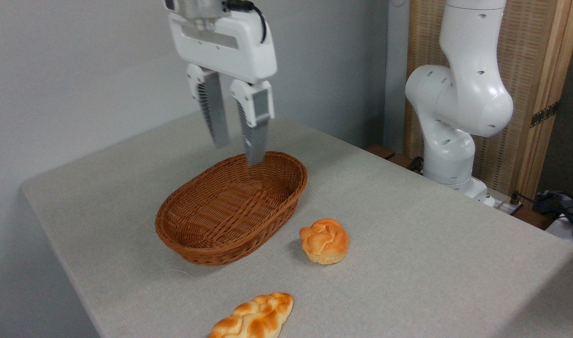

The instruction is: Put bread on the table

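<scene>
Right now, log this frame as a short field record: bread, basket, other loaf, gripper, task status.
bread: round bun upright on the table, right of basket, untouched
basket: wicker basket, empty
other loaf: braided loaf at the front edge
gripper: gripper open, empty, above the basket's far rim
task status: bread appears placed
</scene>
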